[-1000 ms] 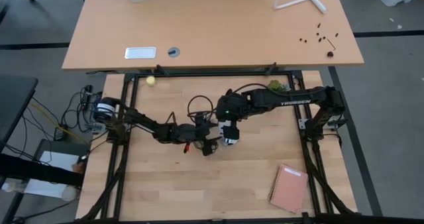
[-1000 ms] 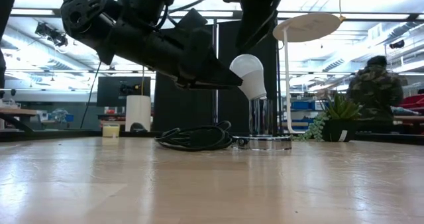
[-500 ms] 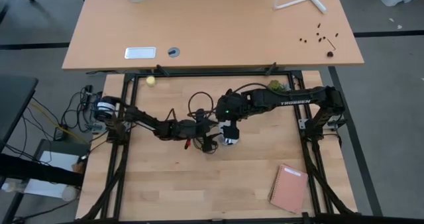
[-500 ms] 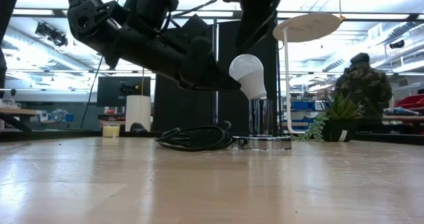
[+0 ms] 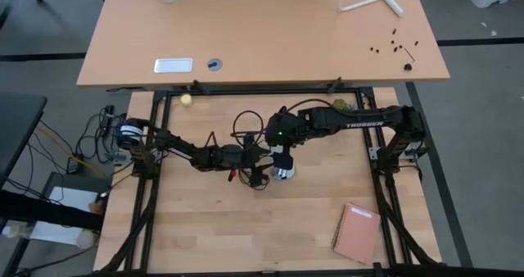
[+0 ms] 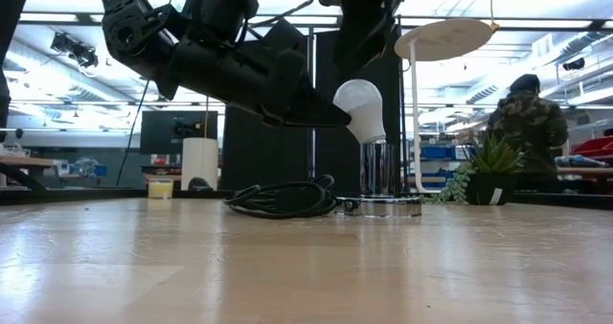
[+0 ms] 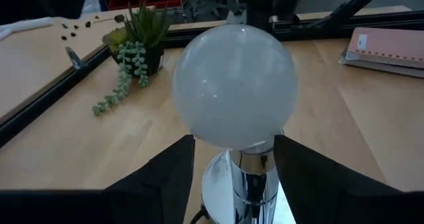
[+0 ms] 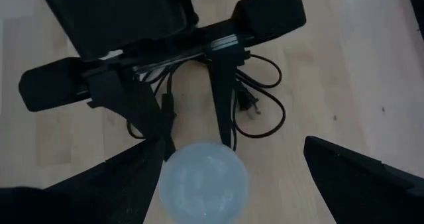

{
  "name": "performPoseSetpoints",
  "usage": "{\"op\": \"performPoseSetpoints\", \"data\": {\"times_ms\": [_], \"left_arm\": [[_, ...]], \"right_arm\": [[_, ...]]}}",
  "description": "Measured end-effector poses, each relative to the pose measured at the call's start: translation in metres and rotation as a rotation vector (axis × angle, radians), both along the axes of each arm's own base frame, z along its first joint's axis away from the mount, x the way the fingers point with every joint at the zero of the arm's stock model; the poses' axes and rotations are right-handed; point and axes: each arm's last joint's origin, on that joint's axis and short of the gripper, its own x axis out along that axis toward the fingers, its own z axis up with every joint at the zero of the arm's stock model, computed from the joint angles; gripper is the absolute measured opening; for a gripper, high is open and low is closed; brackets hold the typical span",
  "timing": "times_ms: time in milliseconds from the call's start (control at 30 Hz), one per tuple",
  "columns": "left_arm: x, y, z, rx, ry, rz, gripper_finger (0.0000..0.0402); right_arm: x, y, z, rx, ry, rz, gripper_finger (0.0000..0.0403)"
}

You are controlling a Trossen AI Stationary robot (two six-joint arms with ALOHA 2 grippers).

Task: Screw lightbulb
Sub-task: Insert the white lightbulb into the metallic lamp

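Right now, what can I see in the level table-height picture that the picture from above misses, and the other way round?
Only the low view shows the lightbulb tilted atop the upright chrome socket, plus a person and a potted plant beyond the table. Only the high view shows the pink notebook, the small yellowish ball and the second table. Both show the left gripper at the bulb and the coiled black cord.

A light wooden desk (image 5: 262,39) stands beyond the work table; ceiling lights (image 6: 96,22) brighten the room, where a person (image 6: 525,123) stands near shelving
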Motion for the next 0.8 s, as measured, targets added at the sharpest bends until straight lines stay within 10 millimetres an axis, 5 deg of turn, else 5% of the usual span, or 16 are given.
{"op": "performPoseSetpoints", "data": {"times_ms": [800], "left_arm": [[0.0067,-0.0015,0.0089,0.01,-0.033,-0.051,0.0211]], "right_arm": [[-0.0083,0.0044,-0.0045,-0.033,0.107,0.092,0.0372]]}}
